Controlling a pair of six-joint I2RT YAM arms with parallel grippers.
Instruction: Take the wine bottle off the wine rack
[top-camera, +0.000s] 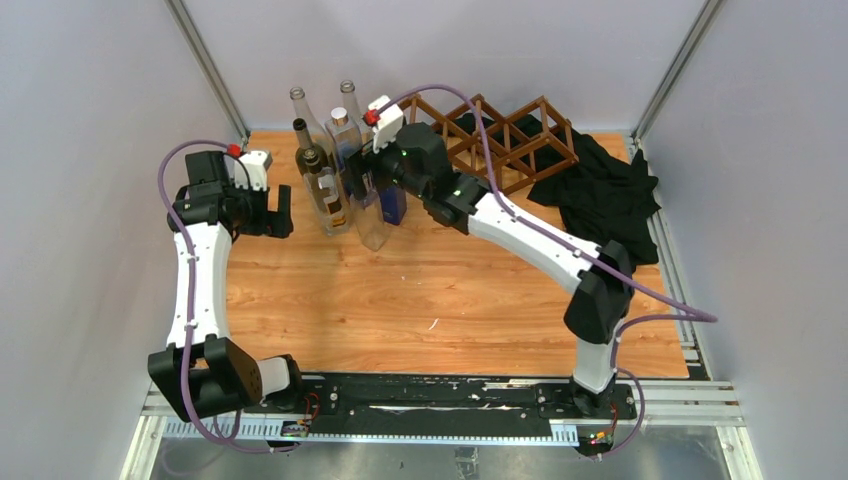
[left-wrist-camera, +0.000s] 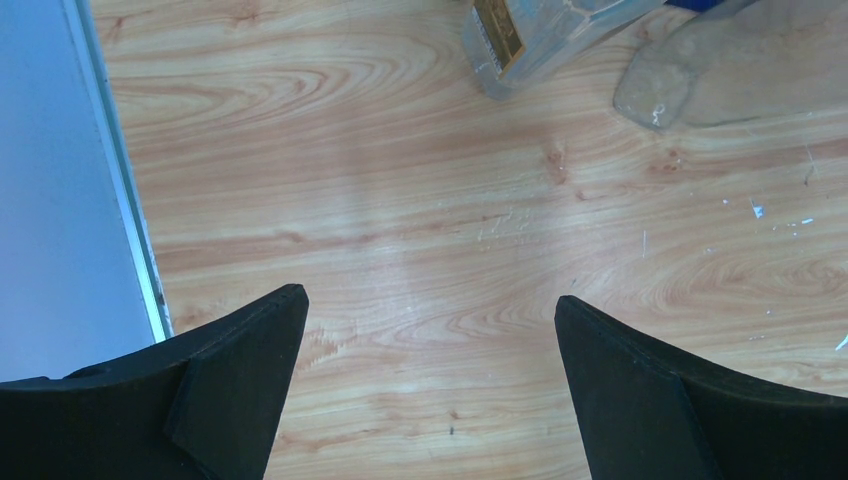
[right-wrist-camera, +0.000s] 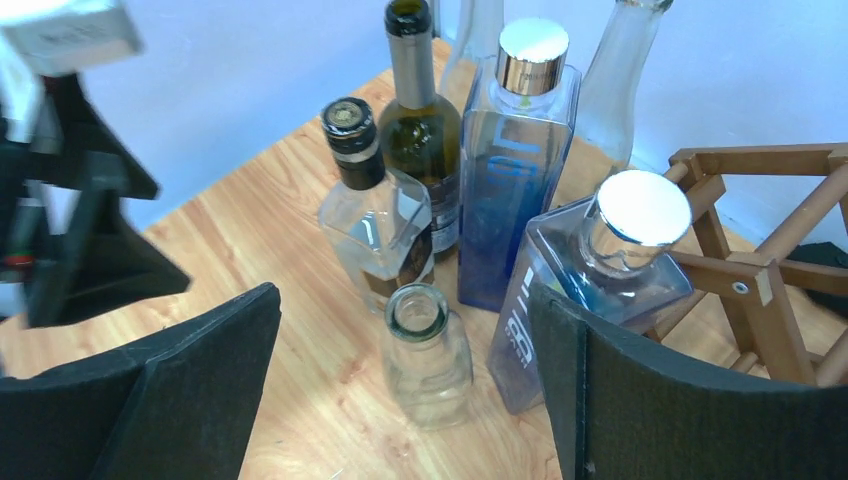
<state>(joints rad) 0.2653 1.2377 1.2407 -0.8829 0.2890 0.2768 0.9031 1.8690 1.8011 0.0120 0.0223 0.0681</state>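
The dark brown lattice wine rack (top-camera: 505, 140) stands at the back right of the table, and no bottle shows in its cells. Its corner shows in the right wrist view (right-wrist-camera: 760, 265). Several bottles stand upright in a cluster left of it, among them a dark green wine bottle (right-wrist-camera: 418, 120) and two blue square bottles (right-wrist-camera: 515, 170). My right gripper (right-wrist-camera: 402, 295) is open above the cluster, its jaws above a small clear open-necked bottle (right-wrist-camera: 428, 355) without touching it. My left gripper (left-wrist-camera: 430, 295) is open and empty over bare wood, left of the cluster.
A black cloth (top-camera: 605, 195) lies heaped at the right of the rack. The bases of two bottles (left-wrist-camera: 560, 40) show at the top of the left wrist view. The cage wall (left-wrist-camera: 60, 180) is close on the left.
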